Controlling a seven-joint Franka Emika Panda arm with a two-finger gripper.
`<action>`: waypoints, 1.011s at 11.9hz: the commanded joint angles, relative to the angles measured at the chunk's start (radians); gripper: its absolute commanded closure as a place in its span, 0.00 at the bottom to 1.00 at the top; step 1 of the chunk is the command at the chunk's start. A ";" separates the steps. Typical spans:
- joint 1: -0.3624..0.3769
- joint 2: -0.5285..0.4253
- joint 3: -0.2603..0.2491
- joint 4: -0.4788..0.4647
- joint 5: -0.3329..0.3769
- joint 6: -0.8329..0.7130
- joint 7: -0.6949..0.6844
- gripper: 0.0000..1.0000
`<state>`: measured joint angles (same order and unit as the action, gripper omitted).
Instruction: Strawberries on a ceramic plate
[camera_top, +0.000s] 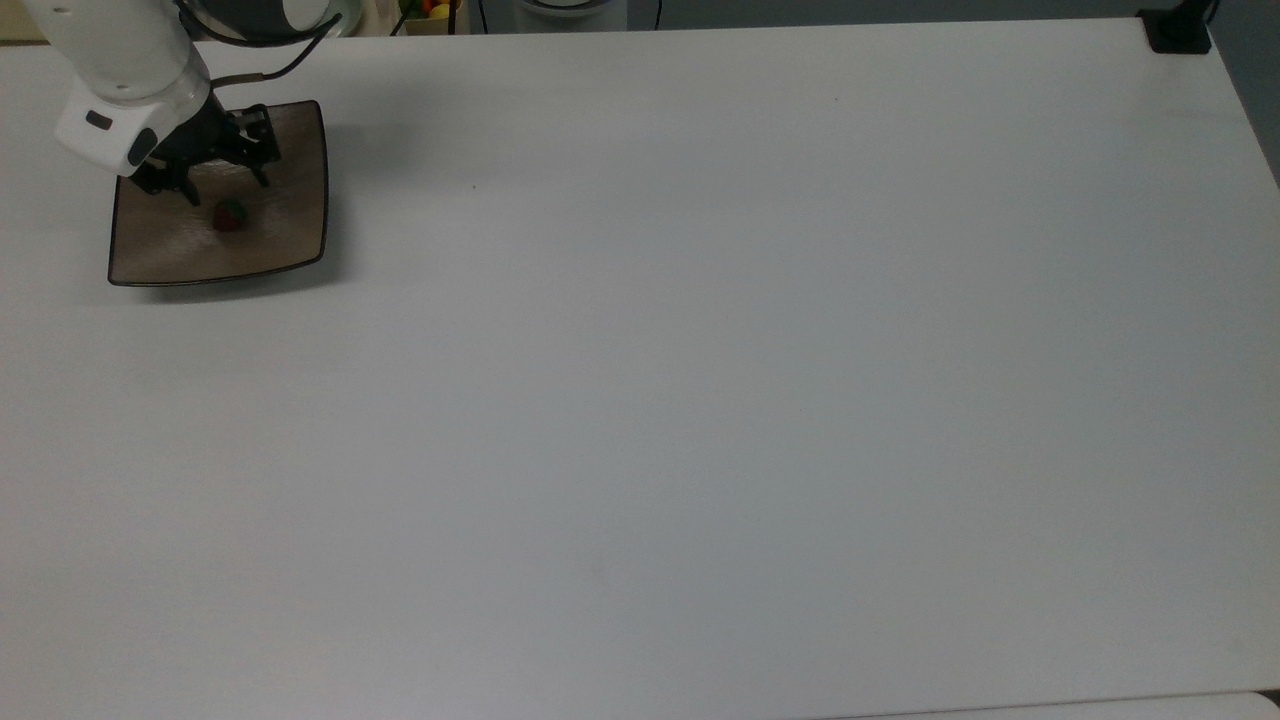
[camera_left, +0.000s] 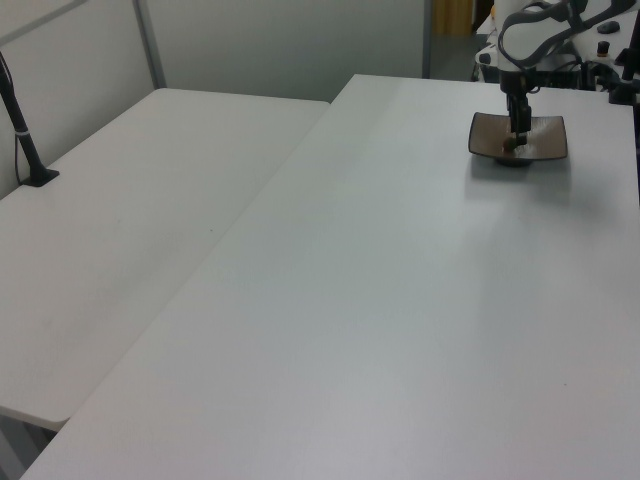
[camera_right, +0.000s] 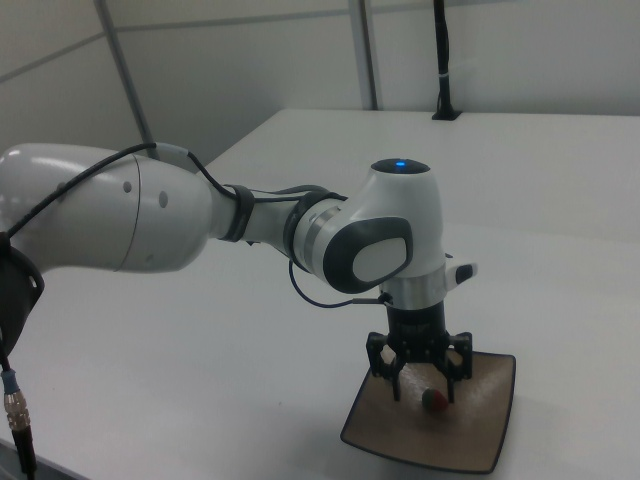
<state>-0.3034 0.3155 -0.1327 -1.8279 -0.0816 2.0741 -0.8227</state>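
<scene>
The small red strawberry (camera_top: 230, 215) lies on the square taupe-brown ceramic plate (camera_top: 275, 240), near its middle, in the top view's upper left corner. My gripper (camera_top: 226, 186) hangs just above the plate with its fingers spread and nothing between them. The right view has the strawberry (camera_right: 434, 400) resting on the plate (camera_right: 480, 425) below the open gripper (camera_right: 422, 391), close to one fingertip. From the left view, the gripper (camera_left: 517, 135) stands over the plate (camera_left: 548, 136) at the far end of the table.
The white table (camera_top: 700, 400) stretches wide to the top view's right and bottom. A black clamp base (camera_top: 1178, 33) sits at its far right corner. In the left view a second white table (camera_left: 120, 230) adjoins on the left, with a black post (camera_left: 24, 140).
</scene>
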 joint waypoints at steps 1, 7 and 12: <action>-0.002 -0.079 0.001 0.024 0.039 -0.035 -0.006 0.00; 0.035 -0.317 -0.004 0.156 0.097 -0.454 0.155 0.00; 0.215 -0.423 0.010 0.164 0.143 -0.520 0.509 0.00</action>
<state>-0.1849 -0.0722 -0.1253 -1.6524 0.0208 1.5691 -0.4798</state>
